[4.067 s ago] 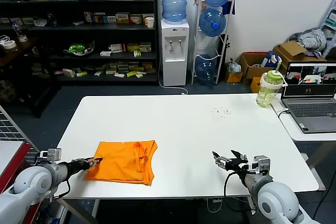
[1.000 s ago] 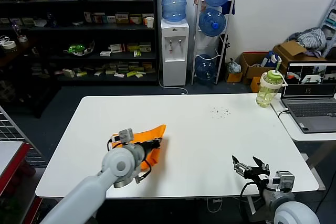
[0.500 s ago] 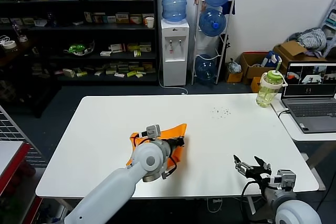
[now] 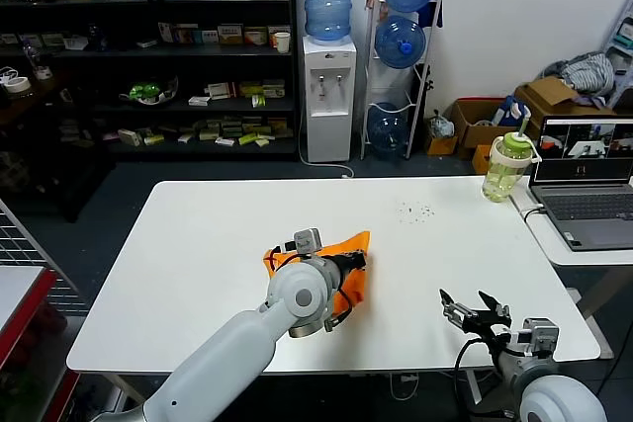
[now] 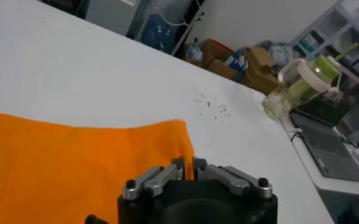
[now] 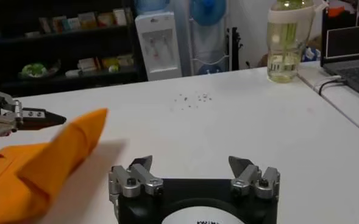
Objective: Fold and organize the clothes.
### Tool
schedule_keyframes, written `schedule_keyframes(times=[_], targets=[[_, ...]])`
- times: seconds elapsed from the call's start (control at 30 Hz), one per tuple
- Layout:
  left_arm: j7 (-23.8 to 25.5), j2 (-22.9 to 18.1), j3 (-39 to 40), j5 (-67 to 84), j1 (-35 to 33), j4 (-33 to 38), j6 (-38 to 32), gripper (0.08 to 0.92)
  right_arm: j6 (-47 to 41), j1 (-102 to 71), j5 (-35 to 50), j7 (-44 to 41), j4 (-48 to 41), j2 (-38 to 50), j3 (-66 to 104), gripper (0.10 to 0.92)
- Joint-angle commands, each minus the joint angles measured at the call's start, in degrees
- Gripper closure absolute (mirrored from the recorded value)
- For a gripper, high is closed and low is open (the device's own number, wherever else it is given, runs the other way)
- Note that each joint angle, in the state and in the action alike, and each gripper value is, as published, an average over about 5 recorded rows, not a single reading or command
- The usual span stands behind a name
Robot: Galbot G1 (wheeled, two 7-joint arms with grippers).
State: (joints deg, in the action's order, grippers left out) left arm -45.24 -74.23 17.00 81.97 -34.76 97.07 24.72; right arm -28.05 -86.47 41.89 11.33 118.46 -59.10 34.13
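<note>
Folding looks partway to me — my left gripper (image 4: 358,262), clamped on the orange T-shirt (image 4: 348,256), lifts its edge mid-table, final fold unfinished, while my right gripper (image 4: 473,309) waits open near the front edge.

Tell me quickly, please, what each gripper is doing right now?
Left gripper: closed on the T-shirt edge.
Right gripper: open, holding nothing.

Office storeroom: stocked shelves (image 4: 148,56), water dispenser (image 4: 327,96), laptop (image 4: 586,180)
</note>
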Motion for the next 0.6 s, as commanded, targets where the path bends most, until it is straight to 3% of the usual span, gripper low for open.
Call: schedule_keyframes(times=[0.03,0.1,0.17,0.23,0.3,0.43,0.6], targets=[[9.8,5.1,-9.4,-5.0,-8.4,9.5,-0.5,0.747,10.2,0.0,-3.1,-8.4,-1.7,-0.1,1.3,0.203],[17.5,9.0,-15.3,-10.8,-14.1,12.7,-1.6,0.695,13.8,-0.4,-5.2,-11.1,-2.9,-0.2,2.3,0.203],[28.5,13.3,-21.4,-22.0,-21.8,14.2,-7.7,0.635,17.2,-1.1,-7.1,-13.5,-4.4,-0.4,3.5,0.203],[40.5,16.4,-28.6,-37.0,-30.9,13.0,-18.1,0.574,20.5,-1.9,-8.6,-15.6,-5.9,-0.8,5.0,0.203],[49.1,17.0,-36.5,-47.9,-39.5,9.7,-30.8,0.522,23.1,-2.9,-9.1,-17.9,-6.9,-1.2,6.9,0.203],[57.3,13.7,-51.0,-51.3,-52.7,3.3,-46.5,0.401,27.2,-5.1,-8.4,-21.5,-8.0,-2.3,10.4,0.203],[61.8,9.6,-59.2,-49.8,-61.5,3.8,-51.4,0.263,31.9,-6.5,-9.9,-23.8,-10.0,-4.2,14.2,0.203]])
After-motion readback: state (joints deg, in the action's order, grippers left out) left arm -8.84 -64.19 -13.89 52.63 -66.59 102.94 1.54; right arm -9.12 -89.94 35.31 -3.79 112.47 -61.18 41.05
